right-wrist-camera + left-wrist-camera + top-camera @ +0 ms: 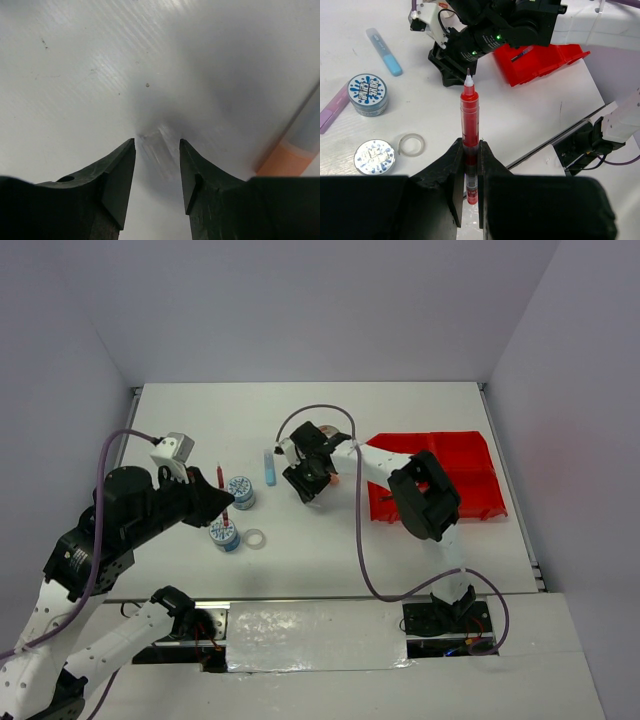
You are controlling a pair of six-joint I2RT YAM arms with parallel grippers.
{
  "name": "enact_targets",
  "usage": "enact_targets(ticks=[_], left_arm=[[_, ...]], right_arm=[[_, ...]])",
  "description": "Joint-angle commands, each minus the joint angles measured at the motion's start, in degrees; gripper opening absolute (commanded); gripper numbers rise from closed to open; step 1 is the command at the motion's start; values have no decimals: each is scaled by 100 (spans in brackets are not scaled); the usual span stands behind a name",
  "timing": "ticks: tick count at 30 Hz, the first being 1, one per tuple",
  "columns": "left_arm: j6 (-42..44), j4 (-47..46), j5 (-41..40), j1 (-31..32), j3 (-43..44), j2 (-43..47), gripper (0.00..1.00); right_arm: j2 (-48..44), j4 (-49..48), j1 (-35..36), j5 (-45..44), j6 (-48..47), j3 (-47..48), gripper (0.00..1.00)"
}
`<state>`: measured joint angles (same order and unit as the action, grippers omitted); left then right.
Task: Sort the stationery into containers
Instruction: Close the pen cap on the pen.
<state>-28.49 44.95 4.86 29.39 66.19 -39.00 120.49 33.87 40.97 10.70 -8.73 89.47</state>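
Pen (469,110), red, clamped in left hand (471,148); right hand (157,143) parted

From the left gripper (222,505) holding the thin red pen (220,478), the bright red four-compartment plastic bin tray (470,455) lies at three o'clock, behind the right gripper (308,485) and its white arm (375,462). Round blue-white patterned jars (240,492) (225,534) crowd two and six o'clock; bare white table (220,415) opens at twelve.

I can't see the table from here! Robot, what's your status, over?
Left fingers shut on red pen. Right fingers open, empty, low over table, orange marker alongside. Right arm sits between pen and red bin.
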Motion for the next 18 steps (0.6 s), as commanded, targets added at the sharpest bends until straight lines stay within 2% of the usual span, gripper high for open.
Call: enact_targets(ticks=[1, 4, 9, 13, 18], left_arm=[[133, -259, 173, -21, -36, -20, 0], [133, -250, 208, -21, -36, -28, 0], [133, -250, 313, -21, -28, -37, 0], [142, -276, 340, -21, -54, -2, 0], [124, -285, 375, -21, -98, -20, 0]], right_arm=[[-429, 41, -28, -261, 83, 141, 48], [-438, 181, -28, -533, -277, 45, 48], [-517, 103, -28, -341, -857, -324, 47], [-570, -117, 51, -25, -981, -623, 47], [-439, -144, 139, -15, -999, -528, 46]])
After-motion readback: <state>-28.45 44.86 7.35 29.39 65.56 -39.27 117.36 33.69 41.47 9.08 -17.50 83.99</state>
